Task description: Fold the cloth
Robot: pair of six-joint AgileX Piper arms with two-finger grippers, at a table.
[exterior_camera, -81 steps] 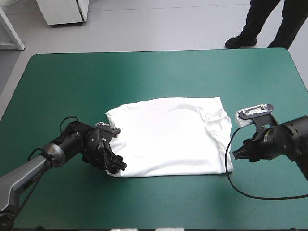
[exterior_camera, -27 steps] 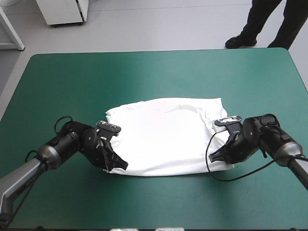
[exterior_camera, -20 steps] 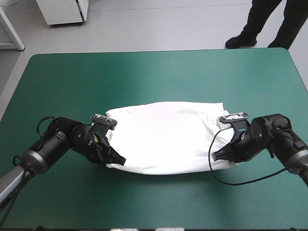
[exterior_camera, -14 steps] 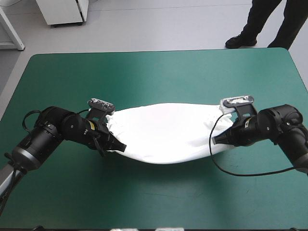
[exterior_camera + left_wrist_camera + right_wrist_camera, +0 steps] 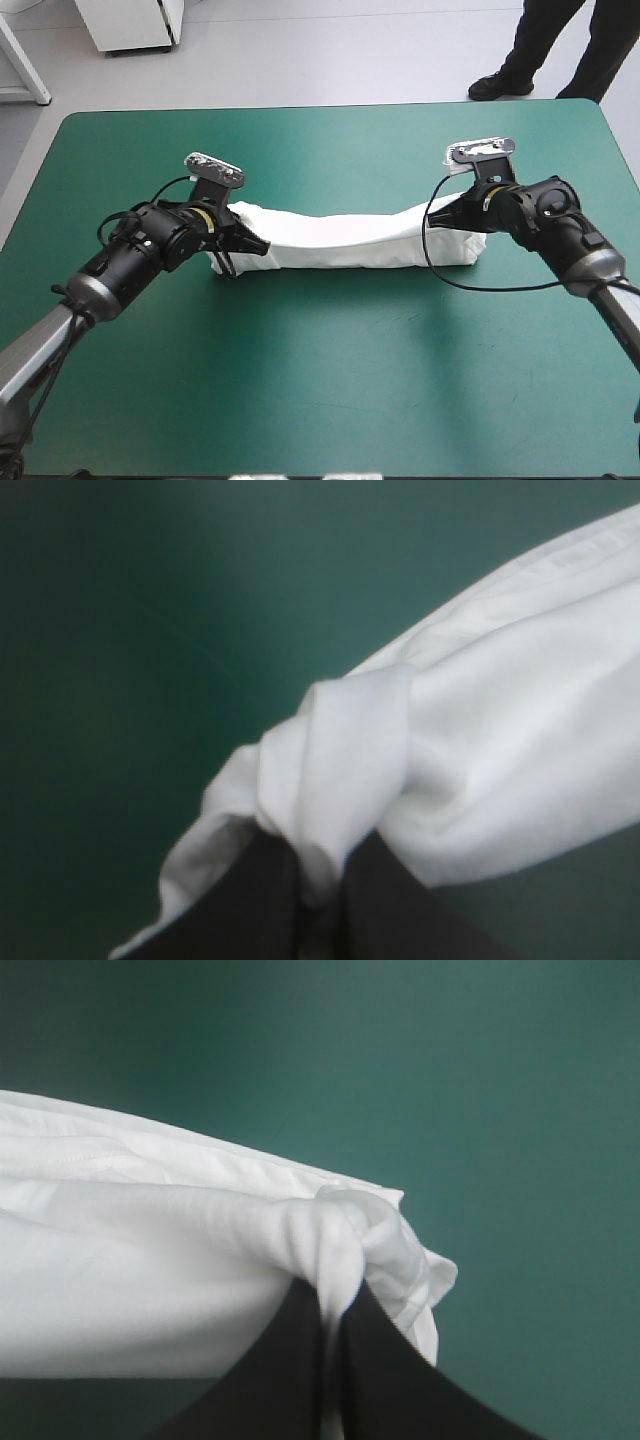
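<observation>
The white T-shirt [image 5: 345, 238] is a long, narrow folded strip across the middle of the teal-green table [image 5: 320, 380], sagging slightly at its centre. My left gripper [image 5: 252, 246] is shut on the T-shirt at its left end; in the left wrist view the bunched white fabric [image 5: 350, 770] is pinched between the black fingers [image 5: 255, 900], with my left gripper [image 5: 318, 880] all but shut. My right gripper [image 5: 437, 221] is shut on the T-shirt at its right end; the right wrist view has a fold of cloth [image 5: 340, 1235] clamped where my right gripper [image 5: 330, 1320] meets.
Bare teal-green cover lies on all sides of the strip, widest toward the near edge [image 5: 320, 465]. The far edge [image 5: 330, 106] runs behind both arms.
Both grippers have lifted the T-shirt's near edge and carried it toward the far side, folding the spread shirt over into a narrow strip. Both arms stand farther from the near edge than before.
</observation>
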